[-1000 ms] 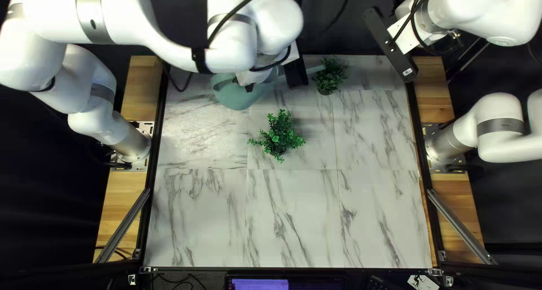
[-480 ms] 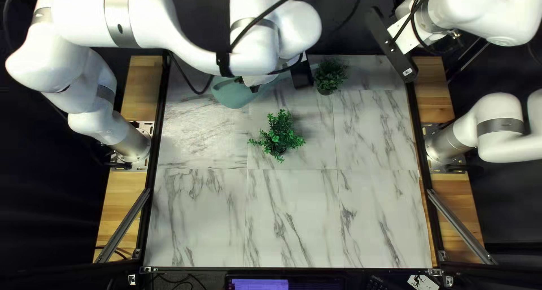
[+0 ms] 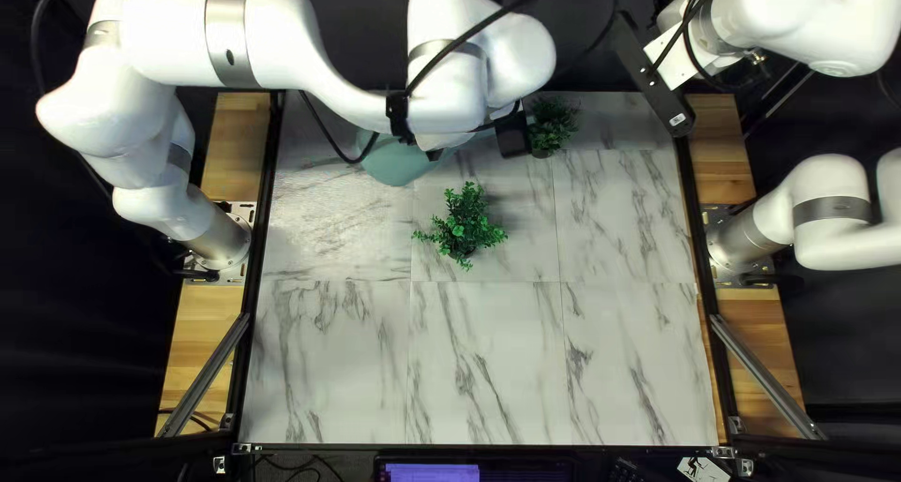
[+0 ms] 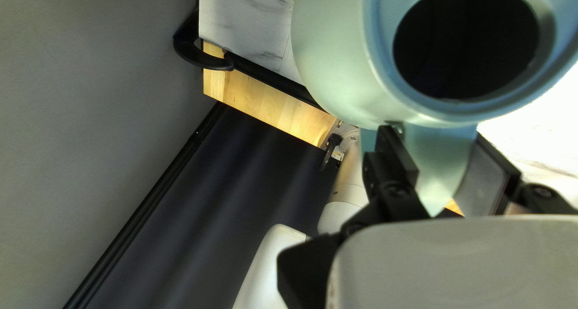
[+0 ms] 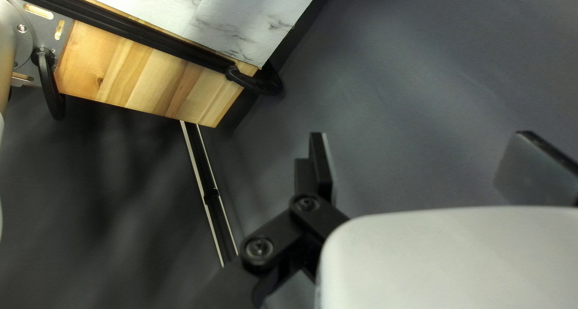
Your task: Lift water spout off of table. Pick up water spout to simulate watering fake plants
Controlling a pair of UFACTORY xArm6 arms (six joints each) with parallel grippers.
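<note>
Left gripper clamped on handle of teal watering can, right gripper spread wide

The glossy white left arm is swinging rightward in the top left view, the rounded pale-teal watering can is shifting slightly, and the black left gripper is newly overlapping the leafy dark-green plant.

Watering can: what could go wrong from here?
The can might swing or slip on tilting: the left gripper pinches only its handle, with the wide body beyond the fingers.

The black wrist block overlaps the far plant's edge in the top left view, so a sideways move may brush it.

The left arm hides most of the spout, so the aim could be off.
</note>
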